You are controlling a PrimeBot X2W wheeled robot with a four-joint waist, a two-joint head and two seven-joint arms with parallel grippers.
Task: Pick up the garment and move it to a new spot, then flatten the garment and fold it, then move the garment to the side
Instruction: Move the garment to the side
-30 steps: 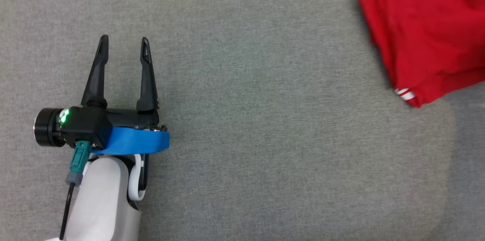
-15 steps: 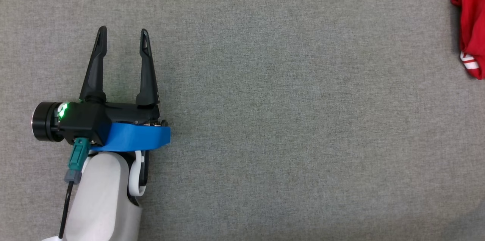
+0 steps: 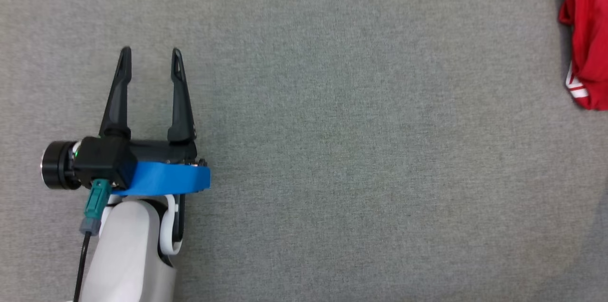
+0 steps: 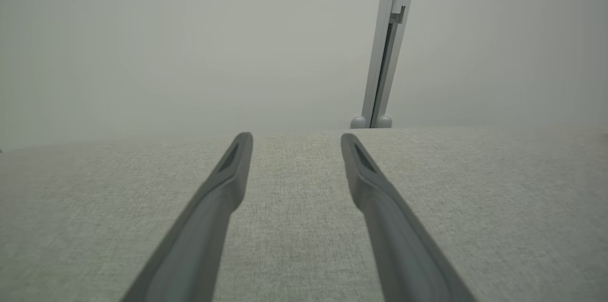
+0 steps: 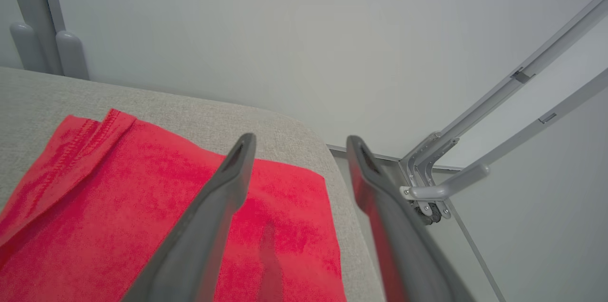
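The red garment, folded and with a white-striped trim, lies at the far right edge of the grey surface in the head view. In the right wrist view the garment lies flat under my right gripper, whose jaws stand apart above its far corner with nothing between them. My left gripper hovers over bare grey fabric at the left, open and empty. The left wrist view has the same left gripper spread over the cushion.
The grey padded surface runs across the head view. Its rounded corner and edge sit just beyond the garment, with a metal bracket and rails past it. A pale wall post stands behind the surface.
The garment has moved from the upper right to the far right edge of the head view. The left gripper has drifted slightly down that view. The right gripper has let go of the garment.
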